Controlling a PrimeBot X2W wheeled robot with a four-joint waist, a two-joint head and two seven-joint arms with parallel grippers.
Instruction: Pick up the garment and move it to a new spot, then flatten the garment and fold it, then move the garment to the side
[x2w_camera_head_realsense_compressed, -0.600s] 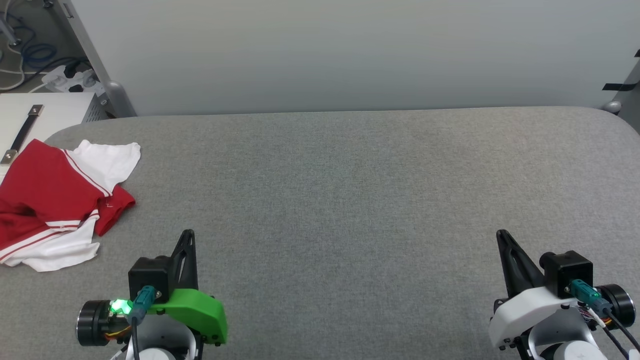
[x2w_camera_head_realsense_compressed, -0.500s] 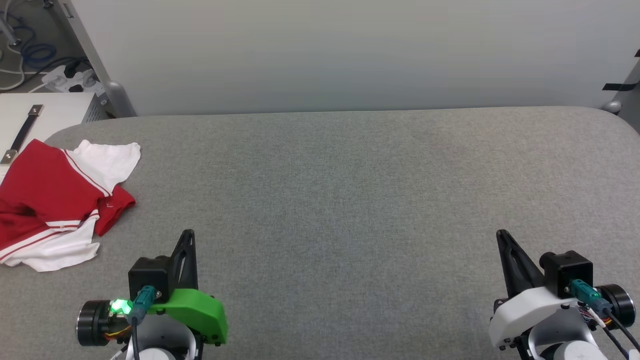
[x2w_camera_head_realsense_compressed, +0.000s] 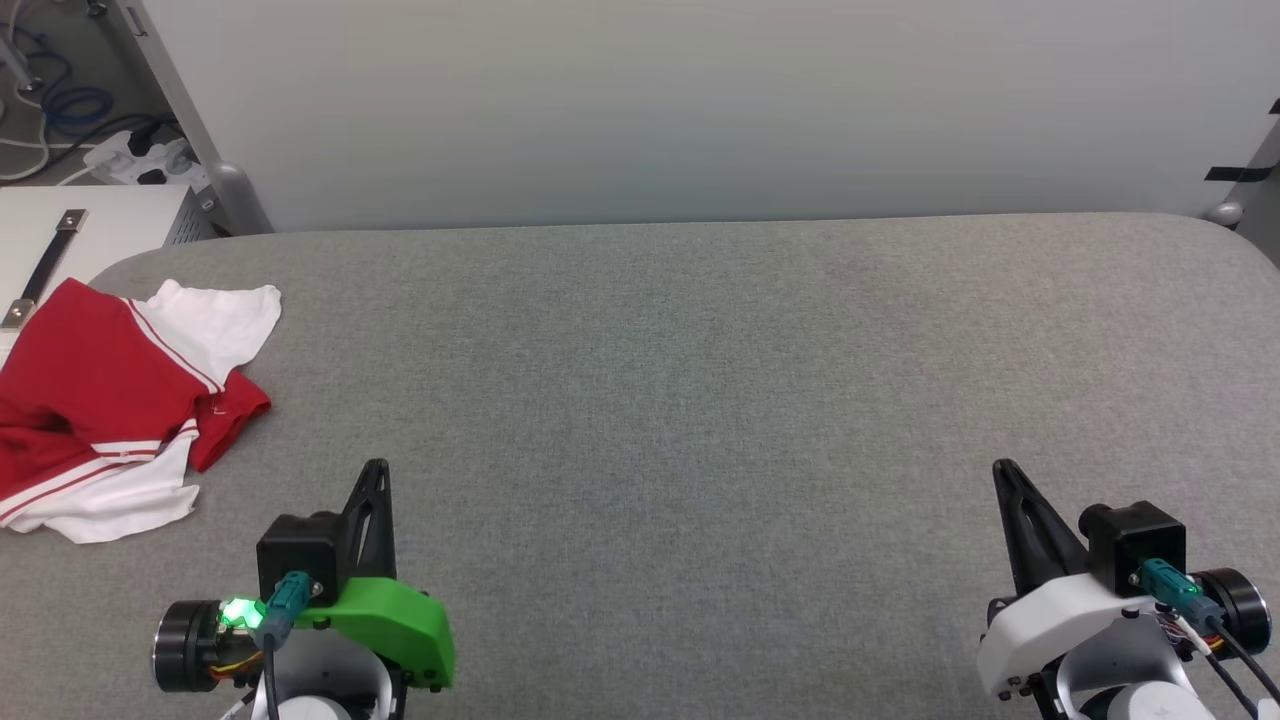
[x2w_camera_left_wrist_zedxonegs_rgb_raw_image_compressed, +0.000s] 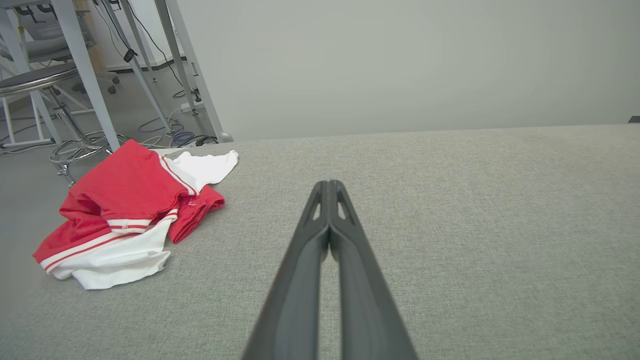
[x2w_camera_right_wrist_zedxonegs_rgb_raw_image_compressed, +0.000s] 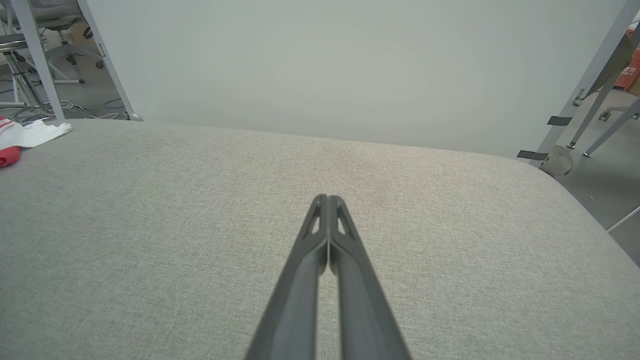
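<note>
Left tool (x2w_camera_head_realsense_compressed: 375, 468) and right tool (x2w_camera_head_realsense_compressed: 1003, 468): empty, fingers pressed together. Garment (x2w_camera_head_realsense_compressed: 110, 400) lies crumpled at the tabletop's (x2w_camera_head_realsense_compressed: 700, 400) left edge. Risk: pinching one loose layer could drag it off that edge.

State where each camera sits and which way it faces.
Head view: on the head, facing forward and down at the grey table; left pincer and right pincer show.
Left wrist view: left wrist, along its shut pincer, toward the garment.
Right wrist view: right wrist, along its shut pincer, across the table.
All three share the garment.
</note>
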